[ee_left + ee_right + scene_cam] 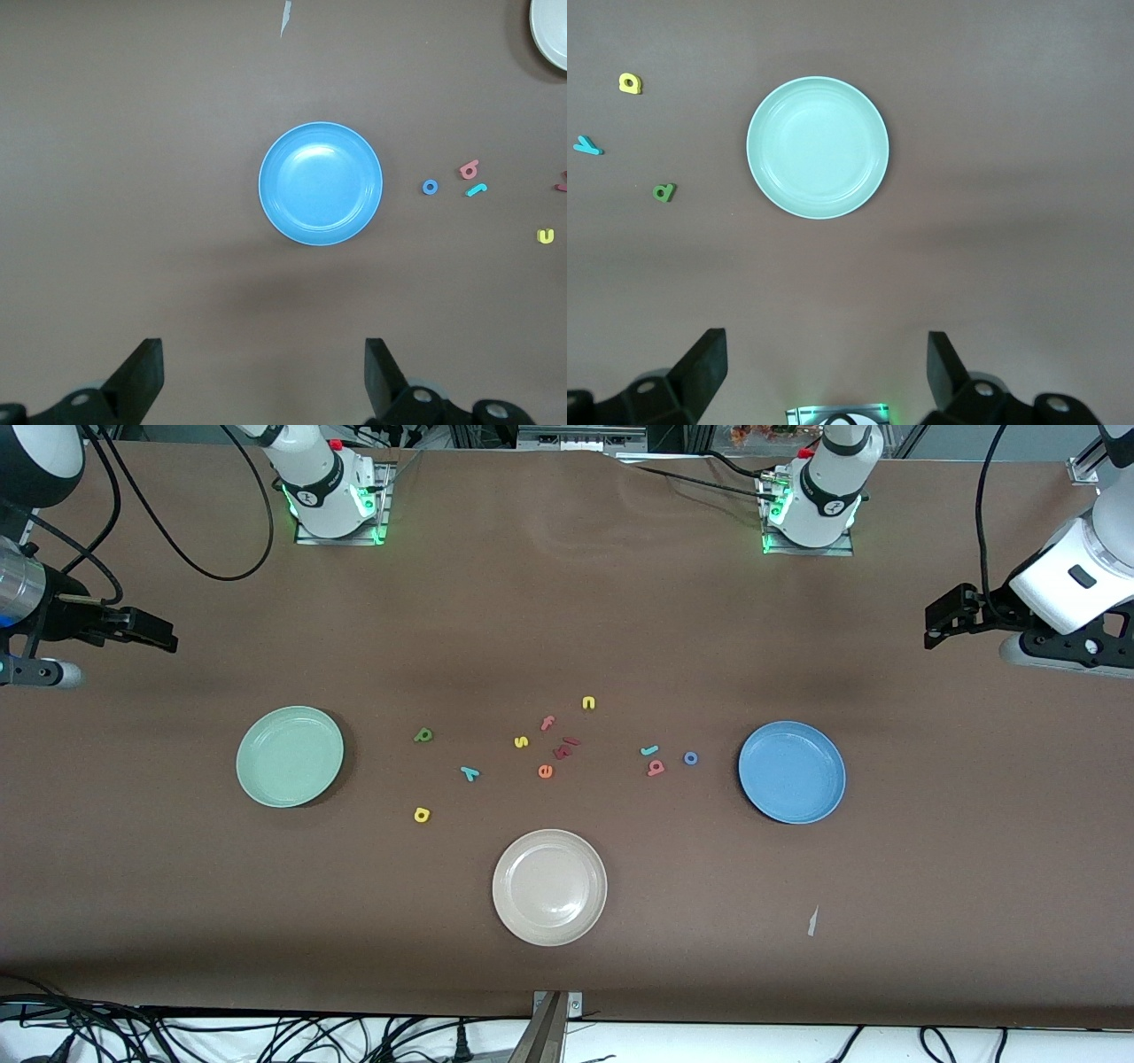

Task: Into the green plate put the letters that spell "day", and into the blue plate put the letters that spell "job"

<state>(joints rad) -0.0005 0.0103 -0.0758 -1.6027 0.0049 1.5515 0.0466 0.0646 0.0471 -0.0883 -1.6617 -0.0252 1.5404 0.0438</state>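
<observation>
The green plate point(290, 755) point(818, 147) lies bare toward the right arm's end, the blue plate point(791, 771) point(321, 183) bare toward the left arm's end. Between them on the table lie the olive d point(423, 735) point(664, 191), teal y point(469, 772) point(586, 146) and yellow a point(422, 815) point(630, 83). The teal j point(649, 750) point(477, 189), pink b point(656, 768) point(469, 169) and blue o point(691, 758) point(430, 187) sit beside the blue plate. My right gripper point(155, 633) point(826, 367) hangs open and empty high over its end of the table. My left gripper point(941, 624) point(264, 372) does the same over its own end.
A cream-white plate point(549, 887) lies nearer the front camera, mid-table. Other letters cluster in the middle: yellow s point(521, 741), pink f point(547, 722), yellow n point(588, 703), orange e point(545, 771), dark red pieces point(565, 747). A paper scrap point(811, 921) lies near the front edge.
</observation>
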